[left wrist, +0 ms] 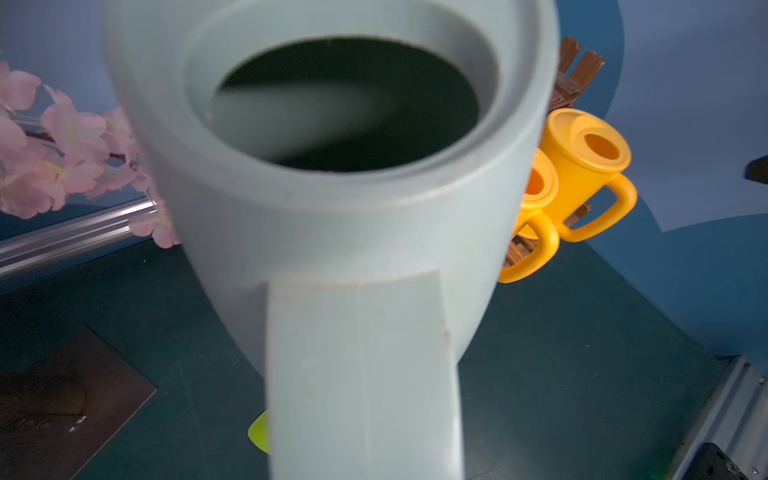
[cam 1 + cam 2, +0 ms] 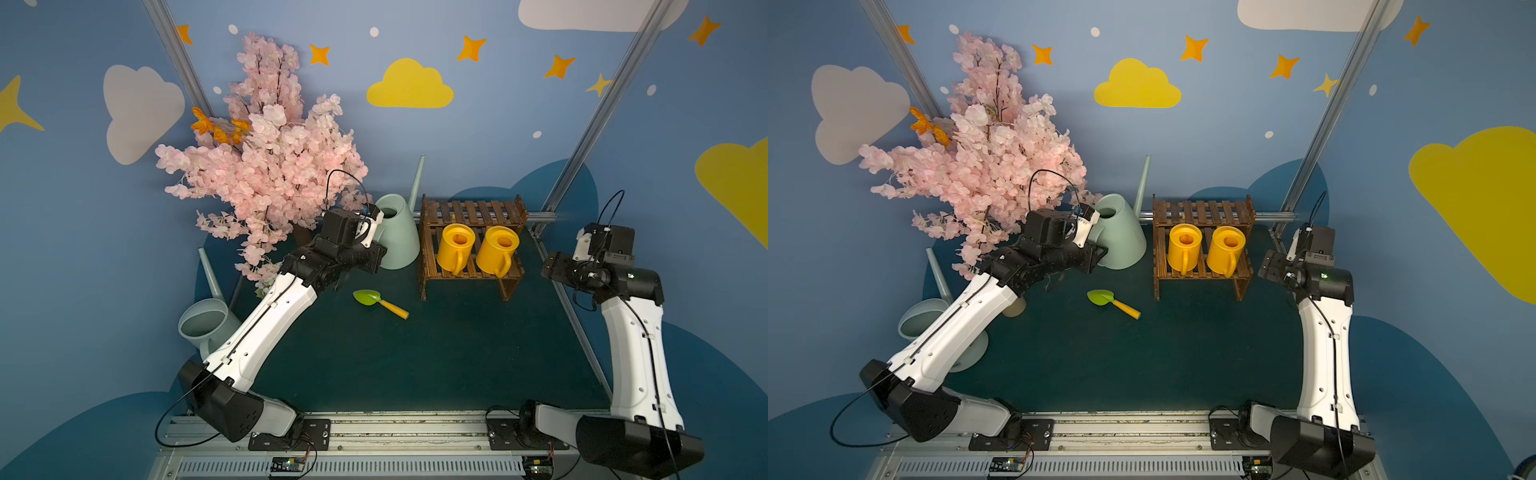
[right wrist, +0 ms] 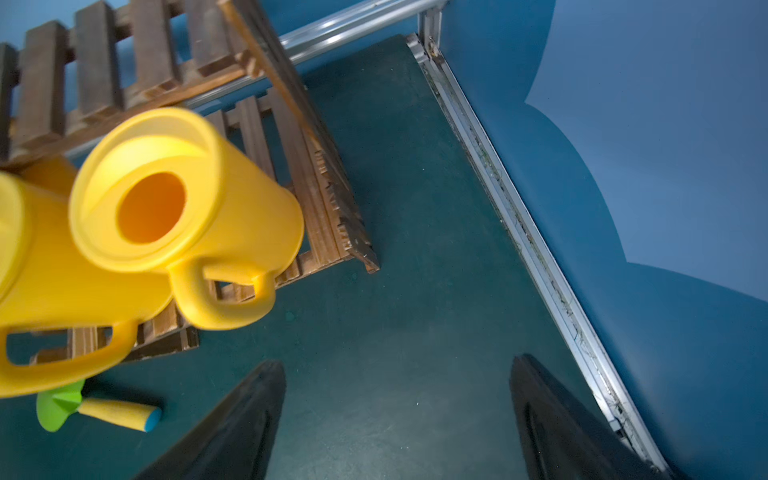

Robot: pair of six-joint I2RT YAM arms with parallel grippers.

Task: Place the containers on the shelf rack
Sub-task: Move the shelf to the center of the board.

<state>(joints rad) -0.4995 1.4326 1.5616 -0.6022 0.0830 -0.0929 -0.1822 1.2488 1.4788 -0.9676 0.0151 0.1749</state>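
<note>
Step in hand: I judge it to be lifting the pale green can up onto the shelf rack.
Where the can is: on the table towards the back edge, just beside the rack's left end, its long spout pointing up at the back wall.
Rack: the two yellow cans fill the lower tier side by side; the upper tier is bare.
Doing it well: raise the base above the top slats before moving sideways. Held by the handle, the can will likely tip, so go slowly. Set it to one side, since the second pale green can waits near the left edge.
Left gripper: closed on the can's handle by the look of it; the fingers themselves are hidden.
Left arm: stretched from the near-left corner towards the back, wrist turned towards the can.
Right gripper: jaws apart, nothing between them.
Right arm: upright at the right edge, folded over, gripper aimed down beside the rack's right end.
</note>
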